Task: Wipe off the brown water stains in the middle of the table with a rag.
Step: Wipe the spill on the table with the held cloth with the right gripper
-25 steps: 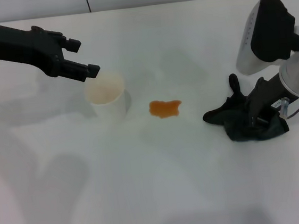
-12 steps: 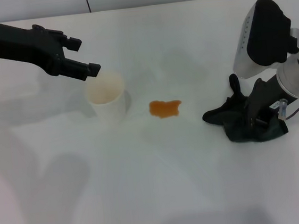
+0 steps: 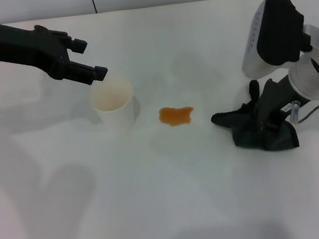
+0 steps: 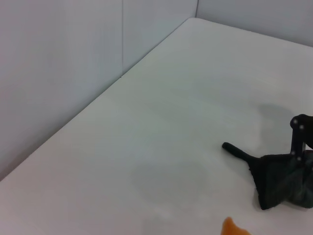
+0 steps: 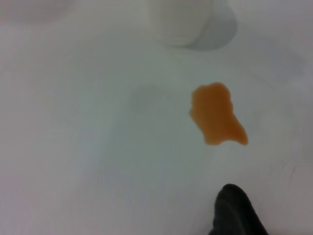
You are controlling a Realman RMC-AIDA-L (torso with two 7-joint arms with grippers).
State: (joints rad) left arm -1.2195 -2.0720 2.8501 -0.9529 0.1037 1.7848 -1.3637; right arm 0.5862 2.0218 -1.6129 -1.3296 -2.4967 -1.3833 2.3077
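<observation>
The right gripper (image 3: 271,120) is closed on the rag (image 3: 258,131) near the desk's (image 3: 174,203) right edge. The brown water stains (image 3: 176,115) lie toward the middle, leftward from it. The left gripper (image 3: 88,61) hovers open over the cup (image 3: 114,104).

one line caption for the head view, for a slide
Right gripper on the rag, beside the brown stain; left gripper above the cup.

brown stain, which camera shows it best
The right wrist view: the brown stain is seen close up, whole outline visible. The head view shows the stain whole but small, between cup and rag; the left wrist view catches only its edge.
</observation>
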